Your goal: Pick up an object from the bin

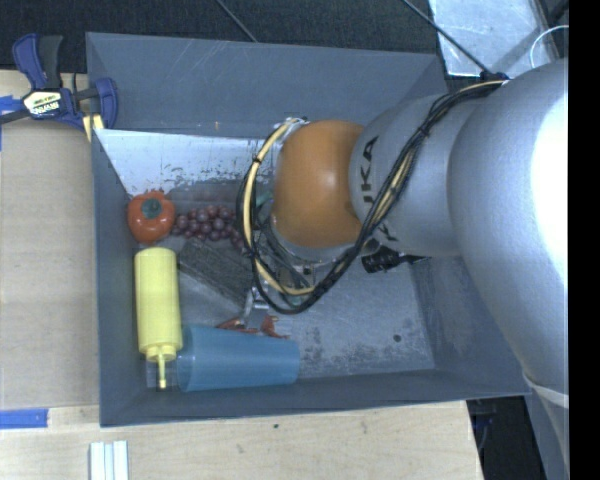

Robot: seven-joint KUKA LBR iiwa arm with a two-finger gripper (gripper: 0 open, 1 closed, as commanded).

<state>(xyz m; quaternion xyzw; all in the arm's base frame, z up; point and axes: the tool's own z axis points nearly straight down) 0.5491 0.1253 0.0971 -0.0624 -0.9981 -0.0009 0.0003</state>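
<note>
The arm (pixel 450 188) is recorded as reaching into the grey bin (pixel 380 343) from the right; its wrist is fitted with an orange cover (pixel 315 183) and looped with cables (pixel 315 290). The gripper (pixel 253 306) is found low over the floor, left of the bin's middle; whether it is apart or together cannot be told, since it is largely masked by the wrist. Directly beneath it a small red-orange piece (pixel 255 325) is noted on the floor, just beside the upper edge of a blue cylinder (pixel 238 360); contact between gripper and piece cannot be confirmed. The cylinder is laid on its side along the lower wall; a yellow bottle (pixel 157 303) is laid beside it along the left wall, its cap end touching or nearly touching the cylinder. A dark mesh pad (pixel 212 263) is observed between the bottle and the gripper. Near the upper left corner a red tomato (pixel 150 217) is seated, with a bunch of dark grapes (pixel 210 225) just to its right.
</note>
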